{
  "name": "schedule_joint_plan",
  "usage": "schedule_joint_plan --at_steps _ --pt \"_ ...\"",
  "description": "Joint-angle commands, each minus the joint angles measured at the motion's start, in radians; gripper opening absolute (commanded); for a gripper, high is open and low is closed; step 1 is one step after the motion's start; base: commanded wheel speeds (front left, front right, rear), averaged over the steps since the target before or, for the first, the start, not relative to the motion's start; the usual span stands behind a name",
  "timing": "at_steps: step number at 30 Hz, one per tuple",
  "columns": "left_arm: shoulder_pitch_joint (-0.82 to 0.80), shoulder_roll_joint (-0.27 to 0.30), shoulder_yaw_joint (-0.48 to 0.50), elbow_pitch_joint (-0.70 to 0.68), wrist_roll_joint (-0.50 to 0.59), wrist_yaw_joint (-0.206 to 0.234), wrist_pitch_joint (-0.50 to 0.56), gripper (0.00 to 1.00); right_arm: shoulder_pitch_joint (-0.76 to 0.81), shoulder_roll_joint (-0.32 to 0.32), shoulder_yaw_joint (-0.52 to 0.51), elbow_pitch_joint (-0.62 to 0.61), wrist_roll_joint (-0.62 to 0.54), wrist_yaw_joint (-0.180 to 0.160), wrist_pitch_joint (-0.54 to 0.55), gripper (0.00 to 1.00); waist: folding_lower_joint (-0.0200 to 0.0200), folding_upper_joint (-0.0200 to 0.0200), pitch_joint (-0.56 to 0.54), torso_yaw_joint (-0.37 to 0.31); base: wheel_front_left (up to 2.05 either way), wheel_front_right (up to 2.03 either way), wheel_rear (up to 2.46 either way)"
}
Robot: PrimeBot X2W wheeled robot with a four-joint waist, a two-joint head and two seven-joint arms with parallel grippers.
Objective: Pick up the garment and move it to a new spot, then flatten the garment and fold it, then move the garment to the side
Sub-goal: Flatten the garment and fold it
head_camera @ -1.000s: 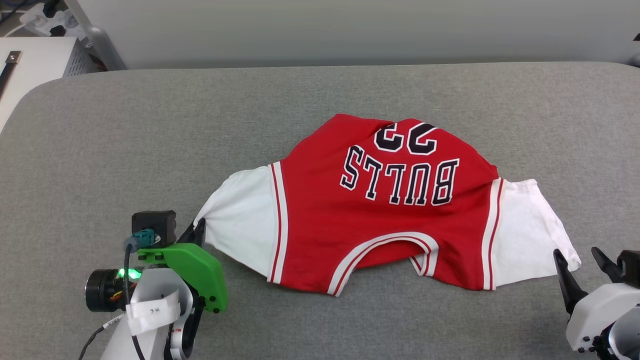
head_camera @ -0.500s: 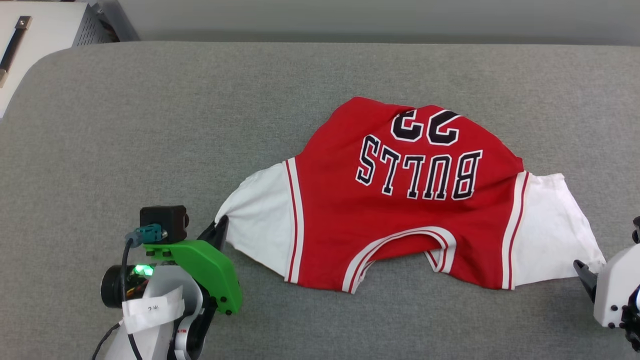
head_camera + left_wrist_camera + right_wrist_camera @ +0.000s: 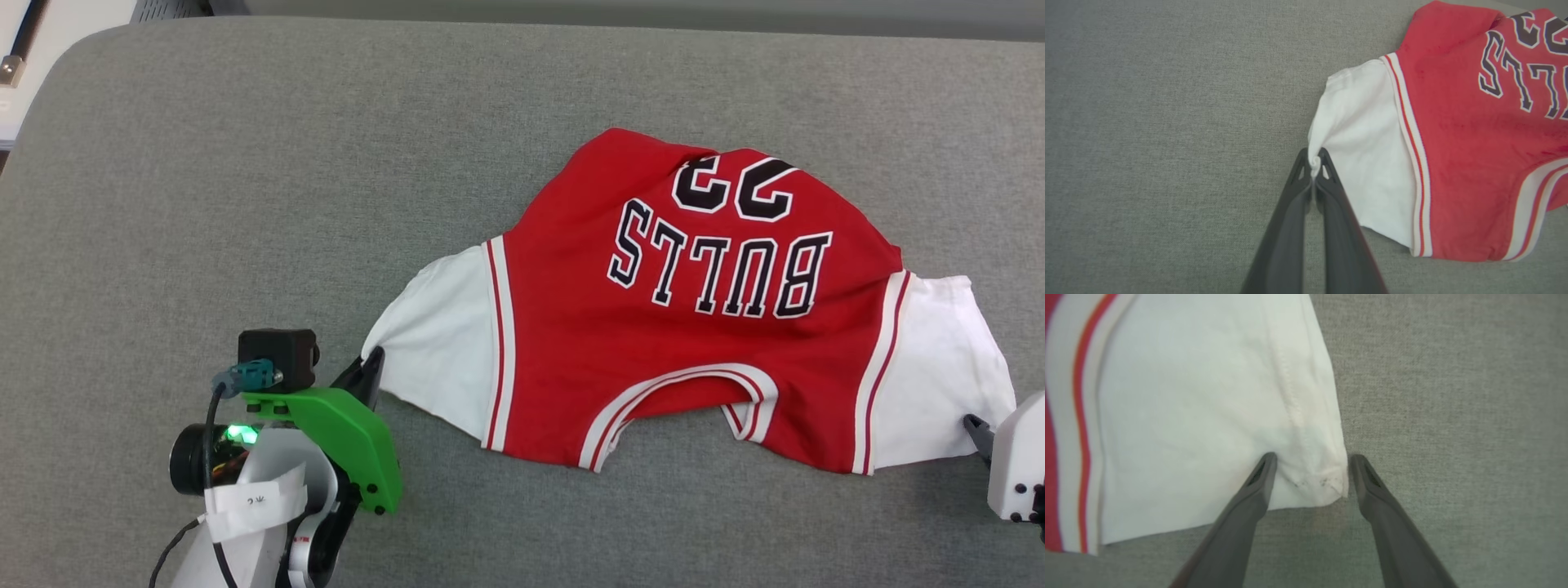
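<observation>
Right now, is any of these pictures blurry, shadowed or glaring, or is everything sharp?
Head view: soft, even light, no glare, crisp lettering on the garment. Left wrist view: the left fingers blur toward the bottom edge, and the grey surface dims in the upper left corner. Right wrist view: the right fingers and the white sleeve look soft, with a faint shadow near the fingertips.

Grey fabric tabletop point(image 3: 245, 163), rounded corner

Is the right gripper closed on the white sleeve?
No, the right gripper stands open, its fingers apart around a sleeve corner of the garment.
</observation>
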Motion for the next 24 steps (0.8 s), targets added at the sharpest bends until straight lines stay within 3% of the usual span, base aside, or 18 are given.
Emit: schedule_joint_plan --at_steps 1,11,24 --pt "-0.012 0.012 -0.003 0.006 0.007 0.000 0.011 0.00 0.008 0.019 0.020 0.028 0.008 -0.001 0.010 0.00 0.0000 0.0000 0.002 0.002 0.00 0.00 0.00" --pt "0.009 0.048 -0.011 -0.002 -0.006 -0.017 0.054 0.00 0.001 -0.021 0.021 -0.026 0.027 -0.001 -0.049 0.00 0.0000 0.0000 -0.071 -0.021 0.00 0.00 0.00" --pt "-0.029 0.156 0.055 -0.141 -0.023 -0.047 0.080 0.00 -0.084 -0.173 0.004 -0.238 0.119 -0.001 -0.071 0.00 0.0000 0.0000 -0.212 -0.067 0.00 0.00 0.00"
